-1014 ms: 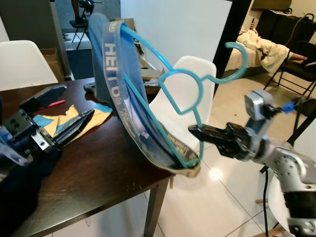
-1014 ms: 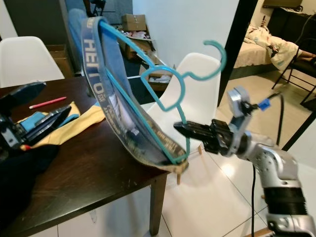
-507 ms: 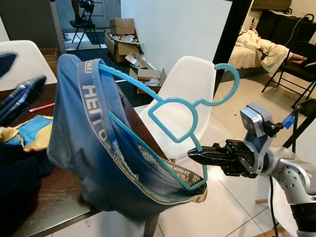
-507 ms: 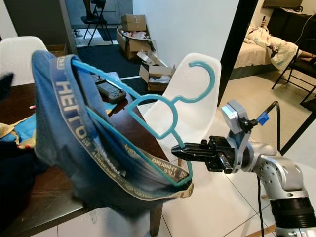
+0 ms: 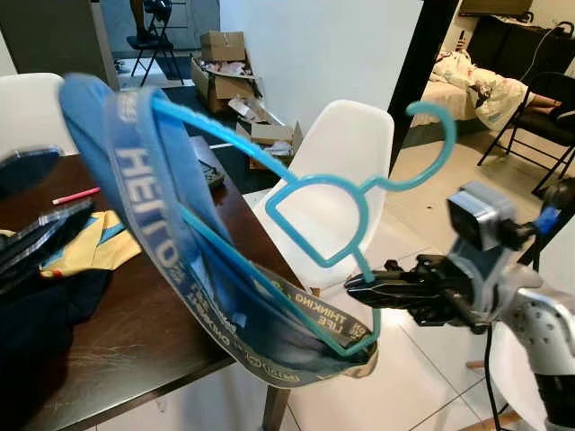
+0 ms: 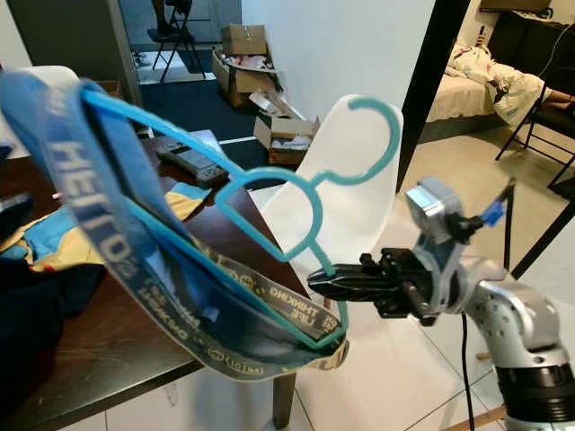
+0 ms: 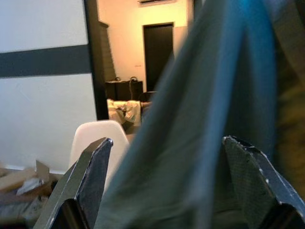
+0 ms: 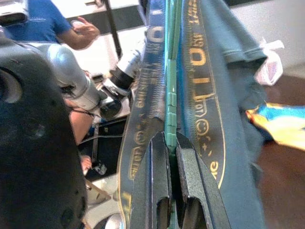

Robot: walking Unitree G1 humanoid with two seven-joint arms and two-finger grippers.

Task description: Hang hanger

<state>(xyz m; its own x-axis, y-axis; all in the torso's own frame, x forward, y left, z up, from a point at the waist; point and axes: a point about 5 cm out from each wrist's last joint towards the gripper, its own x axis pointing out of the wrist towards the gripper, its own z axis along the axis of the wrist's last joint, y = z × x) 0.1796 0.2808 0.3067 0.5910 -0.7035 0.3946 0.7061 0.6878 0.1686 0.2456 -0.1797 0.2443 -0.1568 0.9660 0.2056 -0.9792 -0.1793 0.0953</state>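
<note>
A light blue plastic hanger point(image 5: 319, 193) carries a blue garment point(image 5: 144, 206) with a grey lettered waistband. It is held tilted in the air over the table's near corner, with its hook point(image 5: 431, 153) pointing up and to the right. My right gripper point(image 5: 355, 289) is shut on the hanger's lower end, and the hanger bar point(image 8: 170, 95) is pinched between its fingers point(image 8: 159, 157). My left gripper point(image 5: 45, 193) is blurred at the far left beside the garment. Its fingers point(image 7: 90, 181) stand wide open with the blue cloth point(image 7: 190, 143) right before them.
A dark wooden table point(image 5: 153, 323) holds a yellow and blue cloth point(image 5: 99, 247), a dark garment point(image 5: 36, 323), a red pen point(image 5: 76, 194) and a remote point(image 6: 189, 160). A white chair point(image 5: 332, 153) stands behind the hanger. Cardboard boxes point(image 5: 225, 45) lie beyond, and a person point(image 8: 38, 24) stands behind me.
The hanger and garment swung from a steeper tilt in the air down toward the front, and are now raised higher on the left. My right gripper kept its grip. The left gripper shifted at the left edge.
</note>
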